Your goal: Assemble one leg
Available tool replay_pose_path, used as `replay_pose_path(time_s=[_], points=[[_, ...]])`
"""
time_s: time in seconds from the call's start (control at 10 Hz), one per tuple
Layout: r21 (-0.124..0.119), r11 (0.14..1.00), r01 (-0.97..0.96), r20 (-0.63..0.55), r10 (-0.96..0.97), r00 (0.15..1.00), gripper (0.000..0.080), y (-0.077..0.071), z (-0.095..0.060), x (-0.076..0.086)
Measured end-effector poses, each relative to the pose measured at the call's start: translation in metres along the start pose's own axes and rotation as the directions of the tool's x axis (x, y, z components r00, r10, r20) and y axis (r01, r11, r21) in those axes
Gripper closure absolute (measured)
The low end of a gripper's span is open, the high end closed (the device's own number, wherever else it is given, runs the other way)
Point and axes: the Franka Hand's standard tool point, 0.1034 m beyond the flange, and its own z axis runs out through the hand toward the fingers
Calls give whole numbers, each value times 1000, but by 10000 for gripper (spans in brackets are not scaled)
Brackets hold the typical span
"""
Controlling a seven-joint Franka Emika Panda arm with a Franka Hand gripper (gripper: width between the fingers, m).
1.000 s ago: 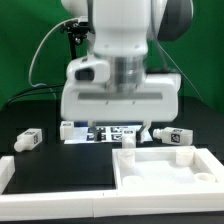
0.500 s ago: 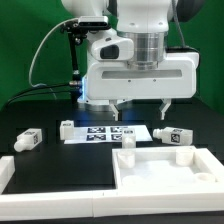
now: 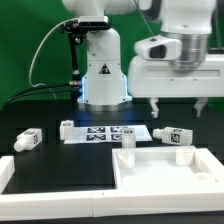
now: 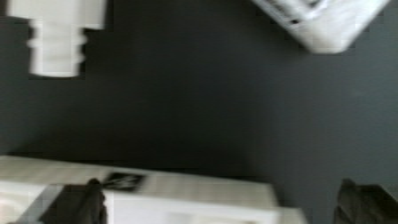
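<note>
Several small white legs with tags lie on the black table: one at the exterior view's left (image 3: 28, 139), a small one beside the marker board (image 3: 66, 130), one at the right (image 3: 174, 136). A peg-like piece (image 3: 127, 143) stands at the back rim of the large white tray (image 3: 190, 178). My gripper (image 3: 178, 108) hangs open and empty above the right leg, well clear of it. In the wrist view a leg (image 4: 59, 45) lies far from my open gripper (image 4: 228, 210). A white part with a dark tag (image 4: 169, 192) lies near the fingertips (image 4: 80, 205); which part it is I cannot tell.
The marker board (image 3: 105, 133) lies behind the tray. A white raised rim (image 3: 12, 170) runs along the front left of the table. The robot's base (image 3: 100, 70) stands at the back. A white angular part's corner (image 4: 329, 25) shows in the wrist view.
The gripper has swung from the middle, above the marker board, to the exterior view's right and a little up. It stays open and empty. No part has moved.
</note>
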Motion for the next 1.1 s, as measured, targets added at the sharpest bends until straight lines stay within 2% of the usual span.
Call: replay_pose_path(time_s=[0.1, 0.2, 0.5, 0.6, 0.8, 0.9, 1.1], points=[[-15, 996, 87, -15, -88, 996, 150, -15, -1, -2], [-9, 991, 131, -41, -132, 990, 150, -11, 0, -4], [-17, 960, 281, -35, -281, 959, 150, -7, 2, -4], [-27, 930, 367, -41, -368, 929, 150, -11, 5, -4], [-53, 805, 590, -19, -592, 806, 150, -34, 19, -11], [-67, 747, 661, -9, -663, 749, 150, -37, 19, -11], [-63, 744, 665, 4, -666, 746, 150, -34, 20, -12]])
